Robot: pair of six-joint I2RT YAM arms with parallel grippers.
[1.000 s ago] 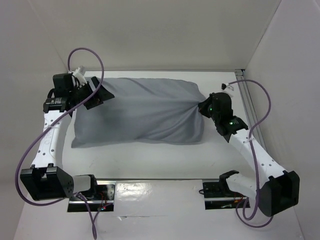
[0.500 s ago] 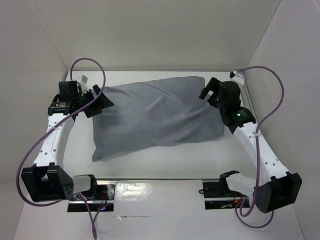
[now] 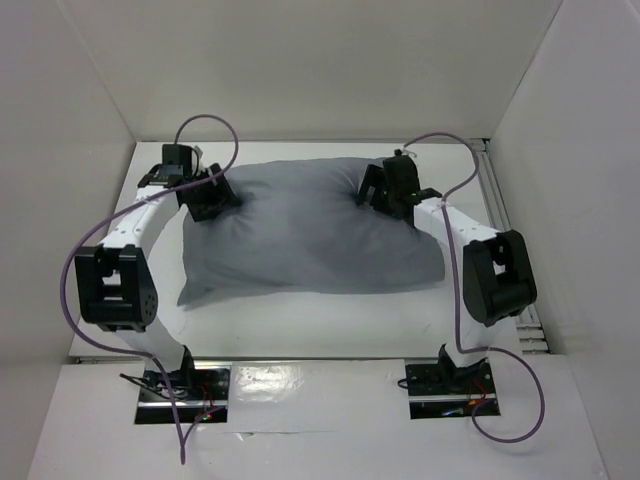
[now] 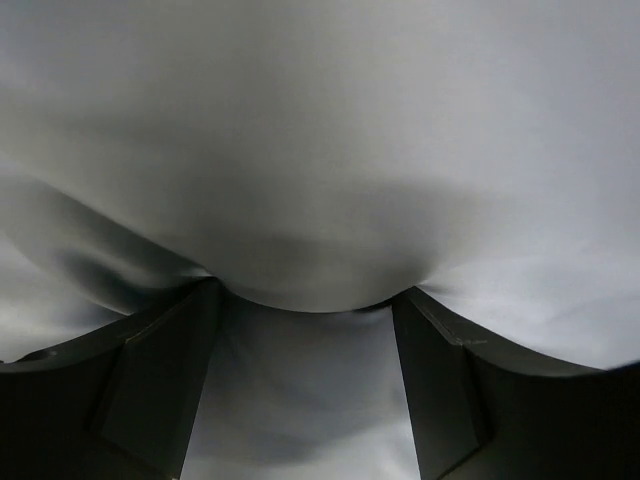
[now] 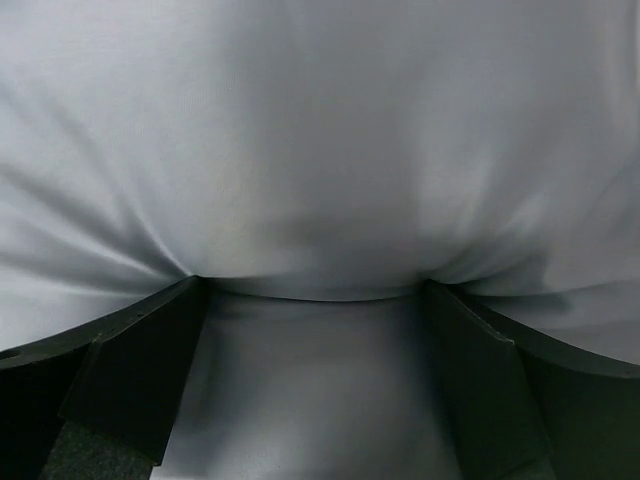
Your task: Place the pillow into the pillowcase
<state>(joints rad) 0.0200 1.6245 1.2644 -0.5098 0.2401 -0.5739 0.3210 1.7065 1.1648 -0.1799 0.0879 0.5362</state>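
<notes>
Pillowcase (image 3: 310, 240) is what catches my eye from where I stand: a grey sack lying plump and rounded on the white counter (image 3: 320, 325). I see no white cushion anywhere, so I take it the pillow is already inside. Its long axis runs from one gripper across to the other. The left gripper (image 3: 212, 195) sits at the sack's left far corner. The right gripper (image 3: 372, 190) is on the far long edge, somewhat inboard, so a good stretch of fabric carries on past it to the right. From both of them the bulk of the sack lies toward the near side, where the arms are bolted down. Up close, the left gripper's fingers (image 4: 150, 385) are spread wide and pushed into the cloth, with a soft bulge swelling up between them rather than a pinched fold. The right gripper's fingers (image 5: 130, 375) look the same, spread apart and nosed into smooth grey fabric without pinching it. I cannot tell which end holds the sack's mouth, as no hem or opening shows. If it is the right end, the right gripper is the nearer one, and any last tuck would have to travel outward along that long axis.
</notes>
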